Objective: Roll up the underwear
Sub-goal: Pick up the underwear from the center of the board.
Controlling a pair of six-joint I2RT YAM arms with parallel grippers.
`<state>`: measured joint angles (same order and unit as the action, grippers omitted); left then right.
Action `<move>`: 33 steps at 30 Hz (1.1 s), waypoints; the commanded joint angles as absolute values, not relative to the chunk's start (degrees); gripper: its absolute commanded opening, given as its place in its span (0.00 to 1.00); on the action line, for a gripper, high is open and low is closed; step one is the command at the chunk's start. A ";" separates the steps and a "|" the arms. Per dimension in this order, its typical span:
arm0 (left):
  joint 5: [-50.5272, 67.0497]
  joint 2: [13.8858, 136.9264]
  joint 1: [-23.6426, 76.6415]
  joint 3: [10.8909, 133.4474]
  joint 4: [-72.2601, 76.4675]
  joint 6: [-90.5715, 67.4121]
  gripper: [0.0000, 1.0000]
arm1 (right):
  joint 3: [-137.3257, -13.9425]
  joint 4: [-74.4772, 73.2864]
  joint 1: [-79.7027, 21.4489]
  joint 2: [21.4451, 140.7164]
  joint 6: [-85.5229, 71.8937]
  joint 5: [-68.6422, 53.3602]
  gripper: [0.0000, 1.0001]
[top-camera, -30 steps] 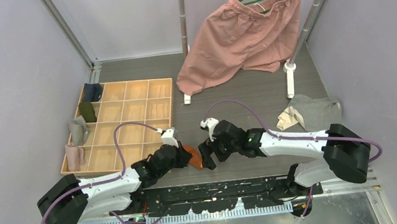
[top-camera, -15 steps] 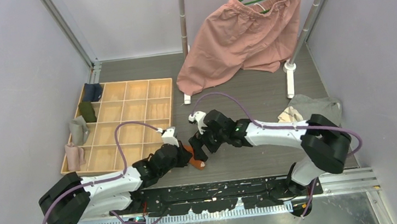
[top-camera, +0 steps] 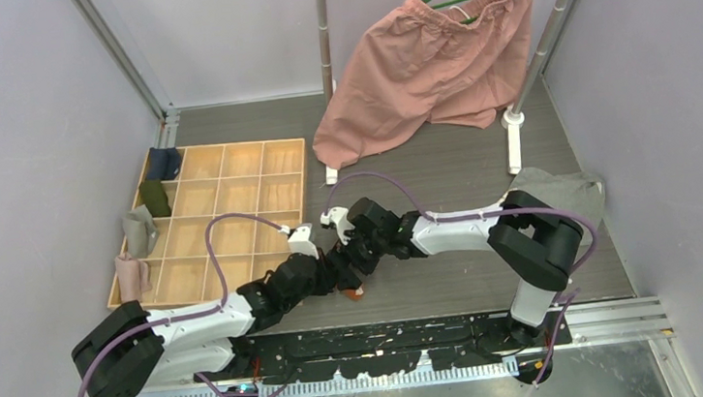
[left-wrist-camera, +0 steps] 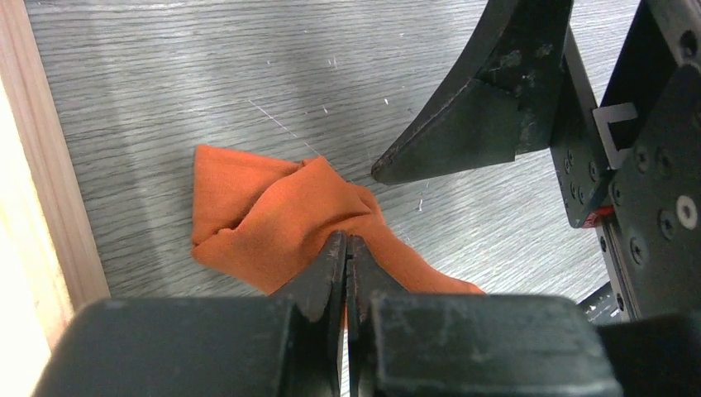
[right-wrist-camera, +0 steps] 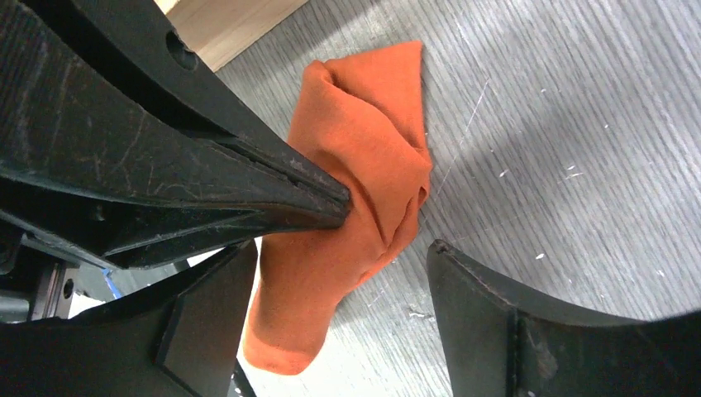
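The rust-orange underwear (left-wrist-camera: 264, 215) was pinched on the tabletop (left-wrist-camera: 165, 83) by the clenched left hand (left-wrist-camera: 345, 241); the right hand (right-wrist-camera: 340, 248) was held spread around it.

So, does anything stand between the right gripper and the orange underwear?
No separate object does. The right gripper hangs open right over the orange underwear. But the left gripper, shut on that cloth, reaches into the gap between the right jaws, so closing there could catch it too.

Lab test cell (plain panels (top-camera: 21, 143), metal posts (top-camera: 322, 26))
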<state>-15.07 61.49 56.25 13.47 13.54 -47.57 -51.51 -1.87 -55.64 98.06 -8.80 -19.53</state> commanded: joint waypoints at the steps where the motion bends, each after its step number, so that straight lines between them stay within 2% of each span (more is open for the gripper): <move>1: -15.33 63.18 56.29 13.36 10.68 -46.49 0.01 | -53.14 -0.18 -55.01 100.18 -8.81 -22.19 0.76; 10: -15.29 63.05 56.34 13.40 10.69 -46.49 0.01 | -52.03 -0.18 -54.38 102.51 -9.96 -23.19 0.45; 15: -16.20 59.25 56.33 15.50 6.58 -46.37 0.01 | -49.77 2.76 -53.83 103.25 -12.34 -23.45 0.19; 18: -17.82 53.76 56.34 18.97 -0.37 -45.77 0.05 | -46.95 5.88 -53.73 102.36 -14.99 -22.33 0.04; 21: -21.25 47.75 56.34 22.42 -9.32 -45.20 0.14 | -43.09 10.80 -53.75 99.19 -19.50 -17.55 0.01; 28: -31.48 38.44 56.16 33.35 -30.74 -43.93 0.45 | -39.86 20.88 -53.73 88.24 -28.65 -0.55 0.01; 33: -38.01 38.09 56.00 43.06 -42.14 -42.81 0.55 | -46.70 19.86 -53.76 86.02 -29.75 8.99 0.01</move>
